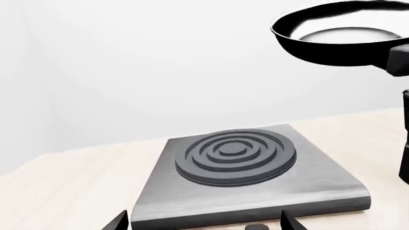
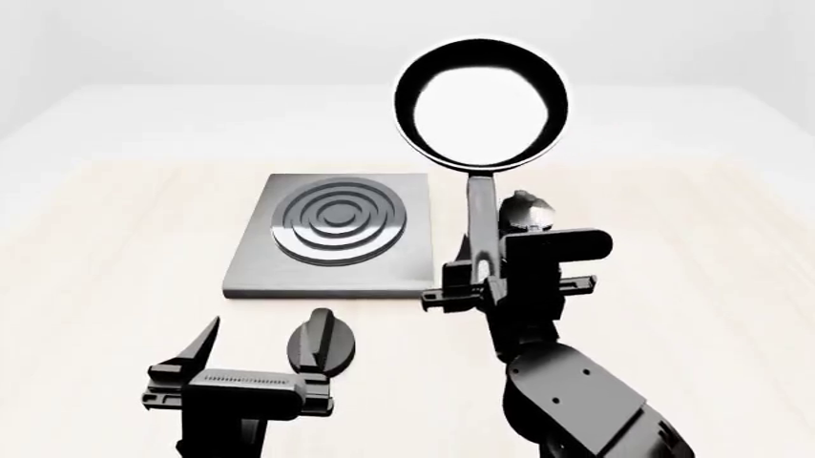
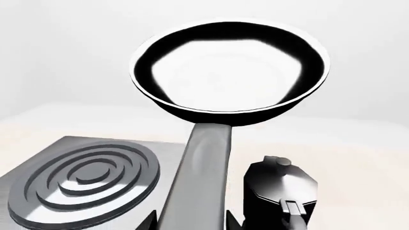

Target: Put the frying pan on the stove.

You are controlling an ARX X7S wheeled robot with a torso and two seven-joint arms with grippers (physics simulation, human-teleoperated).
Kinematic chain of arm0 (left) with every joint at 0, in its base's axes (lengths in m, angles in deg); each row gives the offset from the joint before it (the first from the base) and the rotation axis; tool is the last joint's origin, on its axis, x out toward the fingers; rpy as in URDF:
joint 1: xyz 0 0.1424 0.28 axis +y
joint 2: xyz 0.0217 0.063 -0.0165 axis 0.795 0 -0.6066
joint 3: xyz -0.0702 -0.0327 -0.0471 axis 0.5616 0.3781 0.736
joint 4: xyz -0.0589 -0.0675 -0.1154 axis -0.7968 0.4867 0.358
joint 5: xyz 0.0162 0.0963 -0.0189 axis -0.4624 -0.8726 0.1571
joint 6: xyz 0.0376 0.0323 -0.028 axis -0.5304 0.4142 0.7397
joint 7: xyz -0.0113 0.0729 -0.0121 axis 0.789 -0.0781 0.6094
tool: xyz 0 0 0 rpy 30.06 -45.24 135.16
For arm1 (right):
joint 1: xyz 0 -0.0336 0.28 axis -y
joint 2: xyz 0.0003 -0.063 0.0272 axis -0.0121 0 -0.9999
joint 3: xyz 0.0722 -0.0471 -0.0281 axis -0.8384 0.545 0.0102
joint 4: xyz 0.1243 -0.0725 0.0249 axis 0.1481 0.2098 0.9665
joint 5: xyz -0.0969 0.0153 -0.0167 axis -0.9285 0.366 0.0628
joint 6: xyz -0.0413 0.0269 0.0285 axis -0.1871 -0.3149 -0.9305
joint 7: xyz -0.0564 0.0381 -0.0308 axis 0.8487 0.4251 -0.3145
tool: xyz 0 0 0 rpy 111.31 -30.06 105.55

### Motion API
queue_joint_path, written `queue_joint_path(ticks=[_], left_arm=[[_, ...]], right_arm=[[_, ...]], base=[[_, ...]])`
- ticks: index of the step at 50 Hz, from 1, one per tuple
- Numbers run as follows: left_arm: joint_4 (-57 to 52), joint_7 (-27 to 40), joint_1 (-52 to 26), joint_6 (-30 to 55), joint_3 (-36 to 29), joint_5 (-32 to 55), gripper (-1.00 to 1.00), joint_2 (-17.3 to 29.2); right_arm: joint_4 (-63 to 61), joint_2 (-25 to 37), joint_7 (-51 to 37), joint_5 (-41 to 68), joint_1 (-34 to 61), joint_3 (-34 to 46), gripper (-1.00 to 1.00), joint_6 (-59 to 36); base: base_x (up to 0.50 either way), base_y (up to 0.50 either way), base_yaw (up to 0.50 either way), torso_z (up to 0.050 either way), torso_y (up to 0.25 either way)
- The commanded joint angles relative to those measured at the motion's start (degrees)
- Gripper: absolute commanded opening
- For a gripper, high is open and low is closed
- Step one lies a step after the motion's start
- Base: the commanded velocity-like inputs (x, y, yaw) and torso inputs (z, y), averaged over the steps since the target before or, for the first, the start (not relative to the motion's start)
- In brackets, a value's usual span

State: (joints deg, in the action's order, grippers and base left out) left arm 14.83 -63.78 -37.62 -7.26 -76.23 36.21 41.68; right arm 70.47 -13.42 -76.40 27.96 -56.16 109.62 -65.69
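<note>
My right gripper is shut on the long grey handle of the frying pan. The black pan, with its glossy inside, is held up in the air, tilted. It hangs beyond and to the right of the stove, not over its rings. In the left wrist view the frying pan floats high above the table beside the stove, a grey square plate with raised black rings. My left gripper stands open and empty just in front of the stove's near edge.
A black-and-silver moka pot stands on the table right of the stove, under the pan's handle. A small round black knob lies by my left gripper's right finger. The light wooden table stretches to both sides.
</note>
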Motion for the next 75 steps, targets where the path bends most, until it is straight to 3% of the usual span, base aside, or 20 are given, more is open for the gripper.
queue_joint_path(ticks=[1, 17, 41, 75], left_arm=[[-0.4, 0.3, -0.1, 0.3, -0.1, 0.1, 1.0, 0.1], [-1.1, 0.9, -0.4, 0.7, -0.3, -0.1, 1.0, 0.2], [0.2, 1.0, -0.5, 0.1, -0.7, 0.1, 1.0, 0.3], [0.3, 1.3, -0.8, 0.1, -1.0, 0.7, 1.0, 0.6]], right_arm=[[-0.7, 0.2, 3.1, -3.4, 2.6, 0.5, -1.0, -0.3], [-0.2, 1.3, 8.9, -4.4, 3.9, 3.9, -1.0, 1.4], [10.5, -0.8, 15.8, -6.8, 8.4, 7.1, -1.0, 4.3], [14.2, -2.8, 19.4, -9.0, 7.9, 11.6, -1.0, 6.7]], base=[[0.0, 0.0, 0.0, 0.0, 0.011], [0.0, 0.0, 0.0, 0.001, 0.002], [0.0, 0.0, 0.0, 0.0, 0.002], [0.0, 0.0, 0.0, 0.001, 0.002]])
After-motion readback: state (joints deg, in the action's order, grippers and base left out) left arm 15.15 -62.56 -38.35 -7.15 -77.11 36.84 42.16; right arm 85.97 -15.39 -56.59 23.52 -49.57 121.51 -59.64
